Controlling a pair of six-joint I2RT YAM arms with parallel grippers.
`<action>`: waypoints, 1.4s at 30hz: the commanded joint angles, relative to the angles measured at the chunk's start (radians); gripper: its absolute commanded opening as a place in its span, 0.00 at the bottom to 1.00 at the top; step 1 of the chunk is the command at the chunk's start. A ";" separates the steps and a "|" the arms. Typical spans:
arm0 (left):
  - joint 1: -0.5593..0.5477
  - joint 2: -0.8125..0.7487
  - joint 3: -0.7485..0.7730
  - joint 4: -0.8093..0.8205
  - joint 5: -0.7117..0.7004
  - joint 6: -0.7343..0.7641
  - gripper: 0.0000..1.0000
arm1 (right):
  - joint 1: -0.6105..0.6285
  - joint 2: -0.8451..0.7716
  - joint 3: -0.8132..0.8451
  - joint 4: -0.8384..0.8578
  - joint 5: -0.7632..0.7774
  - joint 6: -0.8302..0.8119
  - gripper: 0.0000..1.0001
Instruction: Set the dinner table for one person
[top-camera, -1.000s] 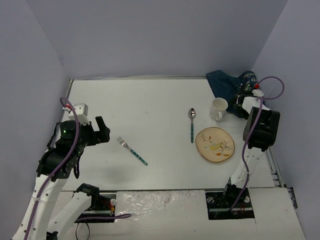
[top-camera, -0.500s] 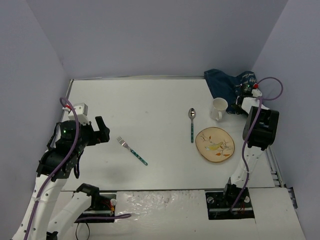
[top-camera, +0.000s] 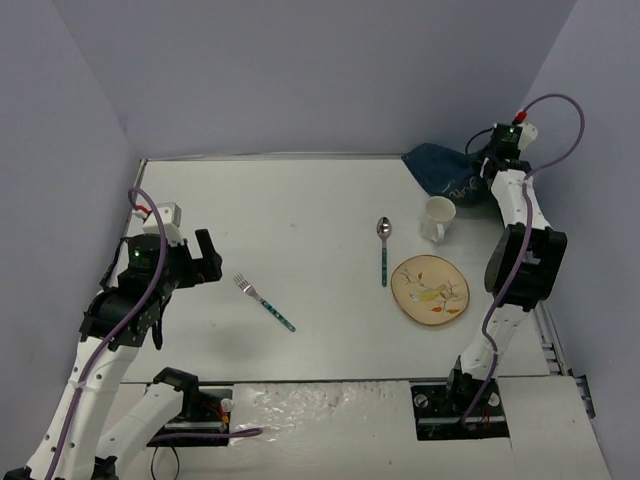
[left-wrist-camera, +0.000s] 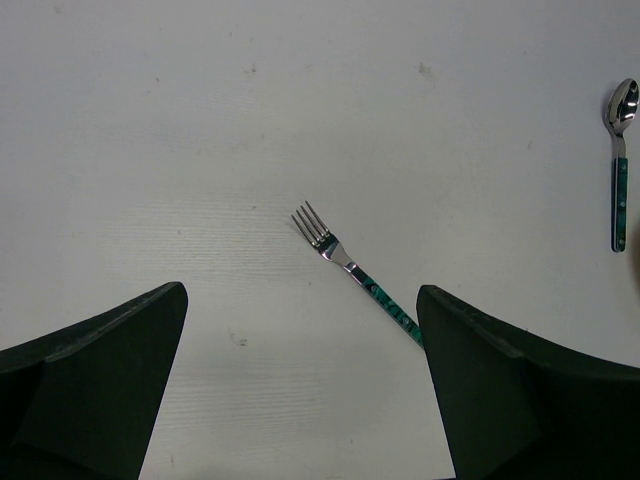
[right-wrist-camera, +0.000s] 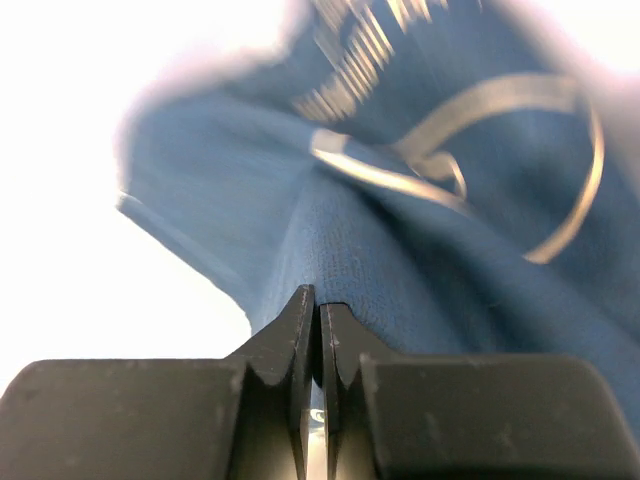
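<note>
At the left edge of the dinner table (top-camera: 300, 200), the left gripper (left-wrist-camera: 300, 292) hung above the bare white top with its jaws spread wide and nothing between them. The fork (left-wrist-camera: 355, 270) lay flat on the table just ahead of it, tines pointing away to the left. Its patterned green handle ran back toward the right finger, whose tip cut off the end of the handle in the wrist view.

Further in and to the right, a round plate (top-camera: 430, 288) with a painted motif sat flat on the table. The motif was too small to make out. Just left of the plate lay a spoon (top-camera: 384, 250) with a matching green handle, its bowl toward the far side. In the left wrist view the spoon was partly cut by the frame edge. Beyond the plate stood a white mug (top-camera: 437, 218), upright.

At the far right corner the right gripper (right-wrist-camera: 318, 300) was raised off the table, its jaws pinched tight on a fold of the dark blue cloth mat (right-wrist-camera: 420, 260). The cloth hung from the fingertips, and its lower part was bunched on the table just behind the mug. The white print on the cloth showed as curved lines and short strokes, blurred in the wrist view, and no words could be read. From above, the arm and cloth hid the fingertips themselves.
</note>
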 joint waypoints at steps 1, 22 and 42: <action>-0.004 0.006 0.054 0.055 -0.006 -0.025 0.97 | 0.039 -0.134 0.184 0.103 -0.003 -0.092 0.00; -0.002 -0.052 0.123 -0.046 -0.165 -0.097 0.97 | 0.643 -0.045 0.493 0.397 -0.023 -0.291 0.00; -0.001 -0.022 0.062 -0.019 -0.284 -0.198 0.97 | 1.068 -0.038 -0.069 0.302 -0.031 -0.116 0.83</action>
